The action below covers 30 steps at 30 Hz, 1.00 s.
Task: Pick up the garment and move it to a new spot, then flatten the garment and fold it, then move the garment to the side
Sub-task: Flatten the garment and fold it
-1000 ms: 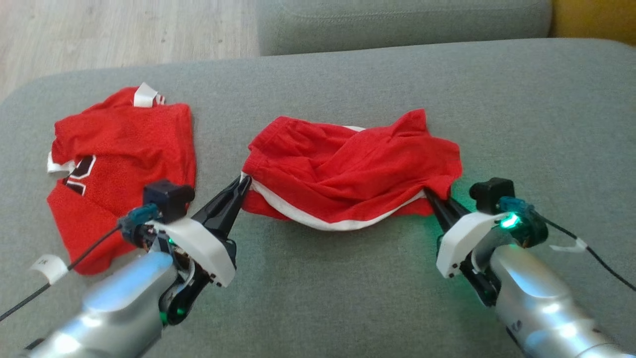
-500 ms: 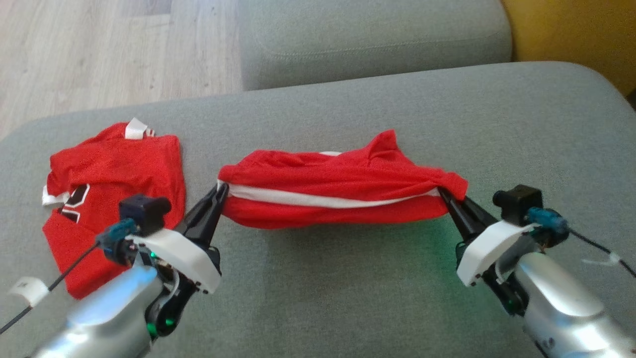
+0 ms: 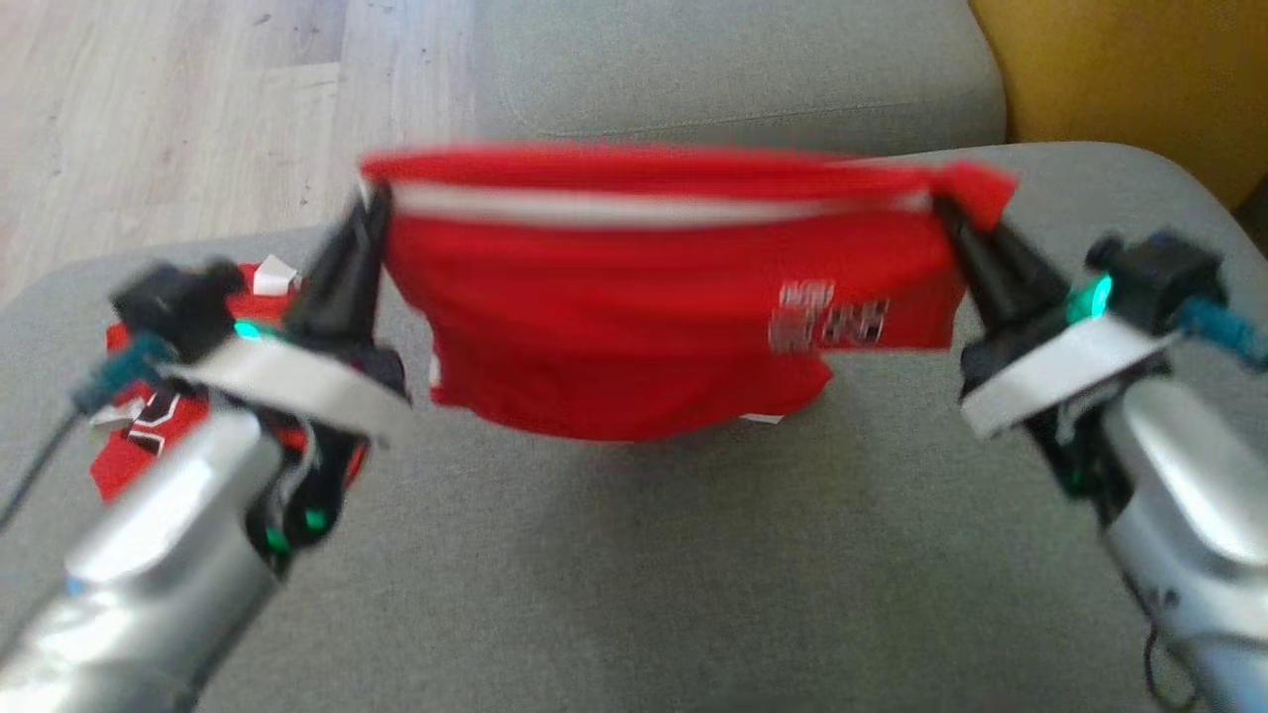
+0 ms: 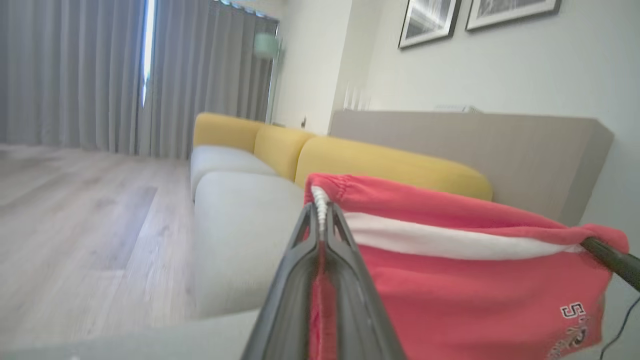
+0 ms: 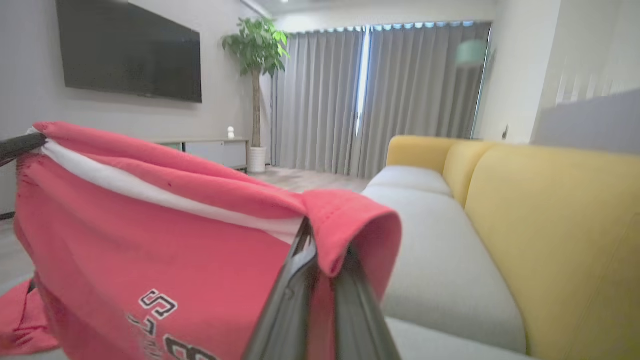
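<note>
The garment point(image 3: 634, 327) is a pair of red shorts with a white band at the waist and a small print on one leg. It hangs stretched in the air above the grey sofa seat point(image 3: 644, 574). My left gripper point(image 3: 371, 203) is shut on its left waist corner, and my right gripper point(image 3: 941, 203) is shut on its right waist corner. In the left wrist view the left gripper point(image 4: 320, 212) pinches the waistband of the garment point(image 4: 465, 300). The right gripper point(image 5: 307, 230) in the right wrist view clamps a folded hem of the garment point(image 5: 150, 260).
A second red jersey point(image 3: 139, 436) lies on the seat at the left, partly behind my left arm. A grey cushion point(image 3: 723, 69) sits behind, yellow sofa backs point(image 5: 560, 220) to the right, wooden floor point(image 3: 168, 109) beyond the left edge.
Both grippers have risen and spread, lifting the shorts off the seat so they hang stretched between them. The head camera has also tilted, shifting the whole picture.
</note>
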Motion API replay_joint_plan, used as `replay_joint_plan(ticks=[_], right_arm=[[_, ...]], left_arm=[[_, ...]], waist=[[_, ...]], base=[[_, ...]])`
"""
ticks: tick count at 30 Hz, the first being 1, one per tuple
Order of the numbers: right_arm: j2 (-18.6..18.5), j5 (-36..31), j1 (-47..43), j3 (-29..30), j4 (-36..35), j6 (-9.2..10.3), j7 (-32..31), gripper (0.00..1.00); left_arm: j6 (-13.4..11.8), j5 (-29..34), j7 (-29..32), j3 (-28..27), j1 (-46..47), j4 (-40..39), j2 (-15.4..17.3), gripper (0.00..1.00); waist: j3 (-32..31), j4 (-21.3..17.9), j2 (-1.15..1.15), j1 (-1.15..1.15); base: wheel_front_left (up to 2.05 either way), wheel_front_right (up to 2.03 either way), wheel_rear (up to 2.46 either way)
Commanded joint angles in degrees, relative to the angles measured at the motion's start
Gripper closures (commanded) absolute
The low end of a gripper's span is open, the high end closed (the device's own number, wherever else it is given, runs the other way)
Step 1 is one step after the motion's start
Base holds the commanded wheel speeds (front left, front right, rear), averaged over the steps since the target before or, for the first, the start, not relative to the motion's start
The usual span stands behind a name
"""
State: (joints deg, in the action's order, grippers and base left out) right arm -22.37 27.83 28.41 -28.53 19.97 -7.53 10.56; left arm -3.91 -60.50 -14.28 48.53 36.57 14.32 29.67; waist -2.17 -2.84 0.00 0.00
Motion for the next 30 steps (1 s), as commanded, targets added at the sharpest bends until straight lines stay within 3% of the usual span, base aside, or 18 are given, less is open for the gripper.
replay_joint_plan(ticks=[1,9,12,24,30], right_arm=[[-0.7,-1.3,4.9,1.7,-3.0,0.04,-0.5,1.00],[-0.5,-4.2,12.5,3.8,-6.0,0.04,-1.0,1.00],[-2.5,-9.3,14.1,1.7,-6.2,0.04,-0.9,1.00],[-2.4,-8.0,9.1,6.2,-9.9,0.04,-5.2,1.00],[-3.3,-6.6,11.7,6.7,-9.0,0.04,-10.4,1.00]], left_arm=[[-1.0,1.3,-0.7,-5.8,6.1,-2.7,1.4,1.00],[-3.9,5.0,-0.7,-13.4,9.5,-7.4,-0.8,1.00],[-4.8,6.2,-0.7,-15.3,8.6,-9.0,-1.8,1.00],[-6.7,5.7,2.2,-15.1,2.6,-15.1,0.1,1.00],[-6.7,4.7,6.6,-14.7,6.7,-13.0,0.1,1.00]], waist=[[-0.3,0.2,0.00,0.00],[-1.4,0.5,0.00,0.00],[-1.6,0.5,0.00,0.00],[0.8,-0.1,0.00,0.00],[7.6,-0.5,0.00,0.00]], base=[[0.00,0.00,0.00],[0.00,0.00,0.00],[0.00,0.00,0.00],[0.00,0.00,0.00],[0.00,0.00,0.00]])
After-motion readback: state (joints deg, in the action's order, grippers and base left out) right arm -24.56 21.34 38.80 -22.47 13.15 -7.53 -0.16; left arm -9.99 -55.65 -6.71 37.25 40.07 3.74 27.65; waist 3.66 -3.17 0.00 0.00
